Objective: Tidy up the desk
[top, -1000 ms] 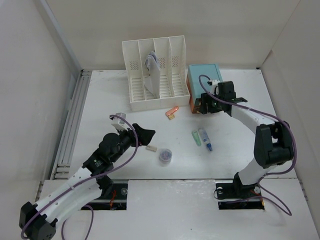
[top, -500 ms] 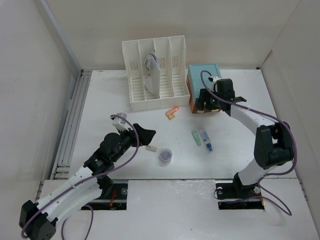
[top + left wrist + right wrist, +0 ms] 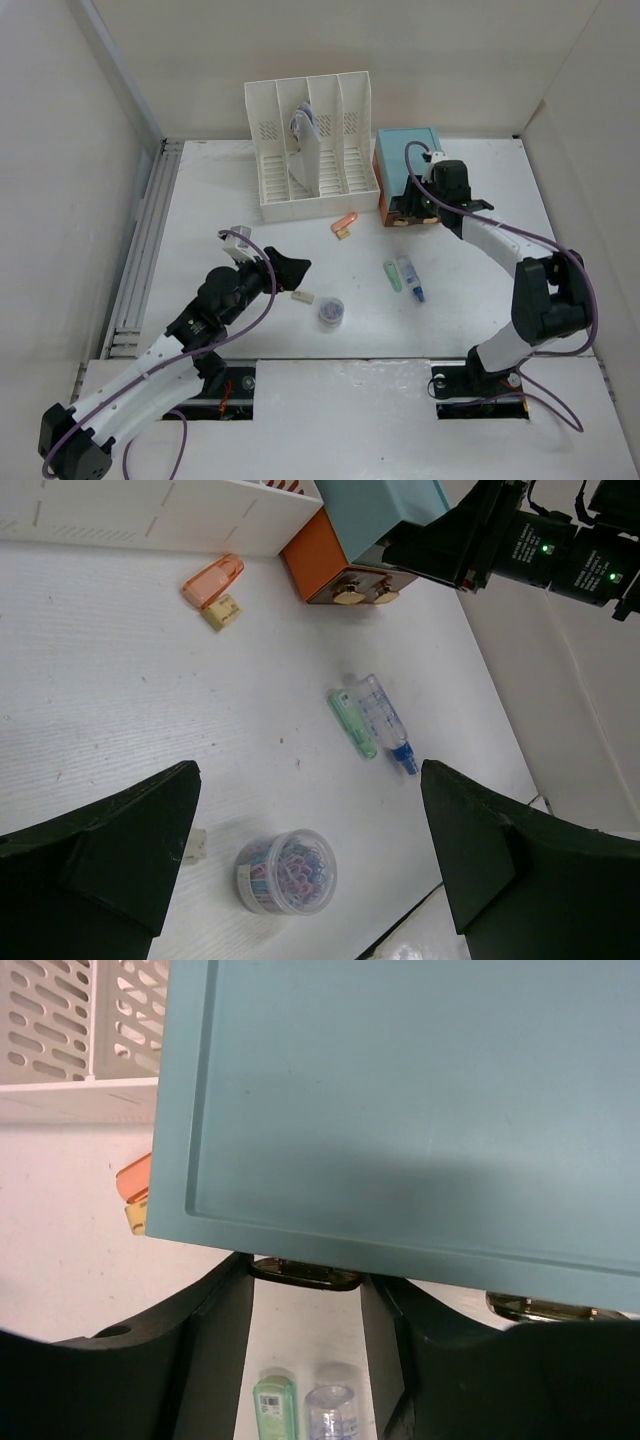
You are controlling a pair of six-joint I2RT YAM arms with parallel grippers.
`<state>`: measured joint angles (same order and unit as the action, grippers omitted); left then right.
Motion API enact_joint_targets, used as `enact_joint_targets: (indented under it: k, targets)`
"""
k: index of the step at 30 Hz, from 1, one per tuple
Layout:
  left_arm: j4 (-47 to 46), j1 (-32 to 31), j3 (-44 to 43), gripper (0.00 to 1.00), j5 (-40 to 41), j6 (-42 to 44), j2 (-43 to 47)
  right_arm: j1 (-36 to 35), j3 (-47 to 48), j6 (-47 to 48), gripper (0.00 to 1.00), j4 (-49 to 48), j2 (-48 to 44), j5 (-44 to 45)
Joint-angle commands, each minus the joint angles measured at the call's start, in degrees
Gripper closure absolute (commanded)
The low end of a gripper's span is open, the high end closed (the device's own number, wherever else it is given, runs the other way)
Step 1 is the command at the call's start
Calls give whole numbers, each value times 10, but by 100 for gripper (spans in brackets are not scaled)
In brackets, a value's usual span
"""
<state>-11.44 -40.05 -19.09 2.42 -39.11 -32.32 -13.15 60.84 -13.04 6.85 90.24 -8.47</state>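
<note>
Desk point(image 3: 200, 210) | right gripper point(image 3: 305, 1310) straddling handle point(image 3: 305, 1274), box point(image 3: 400, 1110) front edge | left gripper point(image 3: 310, 780) spread

Overhead behind arms, wrists close, sharing teal box point(image 3: 410, 158)

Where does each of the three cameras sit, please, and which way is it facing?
Top external: above and behind the bases, looking down across the desk to the file rack; left arm and right arm show.
Left wrist: above the desk, facing down at the clip jar; its open jaws fill the bottom corners.
Right wrist: over the teal box, facing down; its jaws straddle a drawer handle.
Shared: all three show the green tube and clear bottle.
</note>
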Motion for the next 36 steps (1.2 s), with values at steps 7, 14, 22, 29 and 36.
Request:
enact_joint_targets:
  k: [7,14,22,29,36]
  targets:
    - [-10,-1,5,10,5,-3,11,-17,-68,46,73,-58,-119,-23]
    - [-30,-1,5,10,0,-9,6,-34,-117,68,70,6,-181,-51]
    - [-30,-1,5,10,-11,-9,7,-34,-116,84,14,31,-206,-69]
    - [-24,-1,5,10,-6,-9,12,-34,-92,148,11,97,-218,-137]
    - [-24,-1,-1,10,-6,-3,12,-67,-24,360,30,249,-212,-311]
